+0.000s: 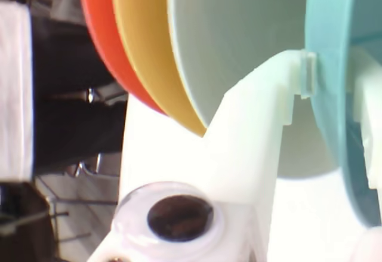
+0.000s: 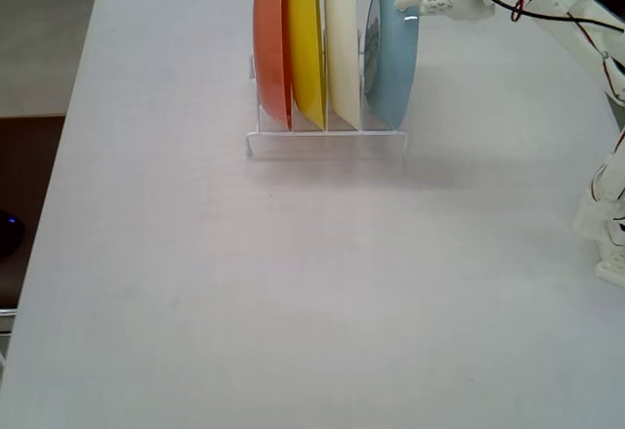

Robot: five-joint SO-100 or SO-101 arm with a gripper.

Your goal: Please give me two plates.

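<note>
A light blue plate [image 2: 391, 58] and a cream-white plate [image 2: 342, 48] stand on edge side by side in a clear rack [image 2: 327, 141], the blue one at the rack's right end. My gripper [image 2: 408, 4] is at the blue plate's top rim. In the wrist view the gripper [image 1: 334, 83] straddles the blue plate [image 1: 328, 35]. One white finger [image 1: 262, 113] sits between it and the cream-white plate [image 1: 239, 29], its tip against the blue rim. The other finger [image 1: 365, 113] is on the far side. The blue plate still rests in the rack.
An orange-red plate [image 2: 271, 48] and a yellow plate [image 2: 306, 48] fill the rack's left slots and also show in the wrist view [image 1: 98, 17] [image 1: 140, 29]. The white table [image 2: 293, 282] spreads in front of the rack. My arm [image 2: 576, 28] reaches in from the right.
</note>
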